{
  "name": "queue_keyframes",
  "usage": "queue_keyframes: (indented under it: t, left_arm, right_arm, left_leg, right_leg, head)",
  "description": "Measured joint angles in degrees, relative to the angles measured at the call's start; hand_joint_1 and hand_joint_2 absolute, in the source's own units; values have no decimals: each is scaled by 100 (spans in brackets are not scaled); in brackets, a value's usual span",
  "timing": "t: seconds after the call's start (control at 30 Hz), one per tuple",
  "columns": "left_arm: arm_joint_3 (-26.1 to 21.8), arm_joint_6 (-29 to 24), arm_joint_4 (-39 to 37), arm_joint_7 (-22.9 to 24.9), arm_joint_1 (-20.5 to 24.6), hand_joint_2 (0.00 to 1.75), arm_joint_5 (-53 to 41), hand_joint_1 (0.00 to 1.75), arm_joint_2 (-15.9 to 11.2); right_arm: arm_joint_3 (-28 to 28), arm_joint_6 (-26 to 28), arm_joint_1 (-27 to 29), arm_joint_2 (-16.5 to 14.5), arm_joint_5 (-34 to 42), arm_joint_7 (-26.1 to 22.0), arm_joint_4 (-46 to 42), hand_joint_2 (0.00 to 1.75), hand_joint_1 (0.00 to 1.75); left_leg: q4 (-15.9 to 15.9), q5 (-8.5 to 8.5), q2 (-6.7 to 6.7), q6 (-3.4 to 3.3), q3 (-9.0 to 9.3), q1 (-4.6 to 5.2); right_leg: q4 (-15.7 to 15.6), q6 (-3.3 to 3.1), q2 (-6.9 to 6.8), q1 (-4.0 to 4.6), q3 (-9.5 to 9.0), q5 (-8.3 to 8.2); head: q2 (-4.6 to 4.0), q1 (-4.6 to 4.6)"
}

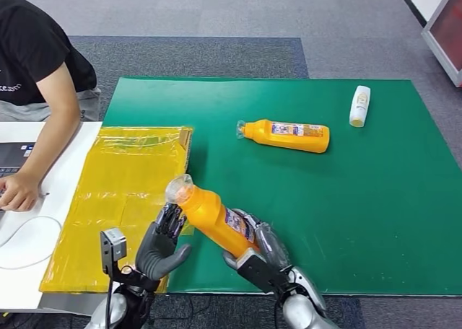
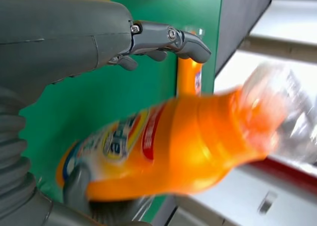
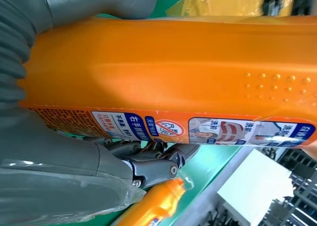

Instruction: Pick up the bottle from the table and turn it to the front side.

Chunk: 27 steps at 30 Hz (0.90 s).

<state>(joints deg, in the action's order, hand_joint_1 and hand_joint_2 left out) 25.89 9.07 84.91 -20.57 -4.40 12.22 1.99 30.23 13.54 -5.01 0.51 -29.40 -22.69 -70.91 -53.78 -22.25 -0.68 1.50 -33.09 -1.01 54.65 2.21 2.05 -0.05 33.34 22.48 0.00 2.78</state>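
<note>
An orange bottle (image 1: 215,217) with a clear cap and a printed label hangs tilted over the green mat's near edge, cap up and to the left. My right hand (image 1: 258,253) grips its lower body; in the right wrist view the thumb (image 3: 101,3) and fingers (image 3: 149,166) wrap the bottle (image 3: 168,72), side label showing. My left hand (image 1: 163,246) is just under the bottle's neck, fingers spread. In the left wrist view its fingers (image 2: 168,40) stand apart from the blurred bottle (image 2: 179,146). A second orange bottle (image 1: 286,136) lies on the mat farther back.
The green mat (image 1: 354,213) covers the table. A cardboard box covered in yellow tape lies at its left edge. A small white bottle (image 1: 359,105) lies at the far right. A person (image 1: 38,62) leans over a white table on the left, one hand beside a laptop.
</note>
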Motion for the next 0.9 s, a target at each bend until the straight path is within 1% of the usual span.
queue_keyframes:
  t: [0.07, 0.17, 0.23, 0.33, 0.43, 0.7, 0.83, 0.9]
  left_arm:
    - [90, 115, -38, -2, 48, 175, -97, 0, -30]
    - [194, 222, -77, -10, 125, 175, -295, 0, -86]
    - [246, 242, -89, -10, 180, 175, -502, 0, -127]
    - [328, 278, -104, 10, 260, 175, -738, 0, -173]
    - [344, 330, -133, 67, 306, 175, -747, 0, -201]
    - [344, 333, -181, 92, 344, 175, -744, 0, -240]
    - [342, 297, -184, 94, 359, 175, -743, 0, -243]
    - [338, 290, -187, 94, 371, 175, -743, 0, -243]
  right_arm:
    - [40, 1, -48, -9, 11, -14, 41, 175, 142]
    - [67, 20, -95, -18, 11, -34, 102, 175, 129]
    - [78, 110, -115, -18, -82, -61, 146, 175, 124]
    - [130, 269, -163, -20, -234, -114, 225, 175, 125]
    - [183, 360, -212, -26, -304, -169, 293, 175, 126]
    - [306, 432, -254, -33, -346, -197, 374, 175, 129]
    - [325, 503, -253, -33, -402, -198, 377, 175, 139]
    - [344, 557, -253, -33, -468, -198, 377, 175, 135]
  left_leg:
    - [0, 0, 0, 0, -1, 0]
    - [0, 0, 0, 0, -2, 0]
    - [0, 0, -1, 0, -3, 0]
    - [0, 0, -1, 0, -4, 0]
    - [0, 0, -1, 0, -4, 0]
    - [0, 0, -1, 0, -5, 0]
    - [0, 0, -1, 0, -7, 0]
    - [0, 0, -1, 0, -7, 0]
  right_leg:
    - [0, 0, -1, 0, 1, 0]
    - [1, 0, -3, 0, 1, 0]
    - [1, 0, -4, 0, 1, 0]
    - [1, 0, -4, 0, 1, 0]
    - [1, 0, -5, 0, 2, 0]
    - [1, 0, -5, 0, 5, 1]
    - [1, 0, -5, 0, 6, 0]
    - [1, 0, -5, 0, 7, 0]
  head:
    - [0, 0]
    - [0, 1]
    - [0, 0]
    - [0, -1]
    - [0, -1]
    - [0, 0]
    - [0, -1]
    - [0, 0]
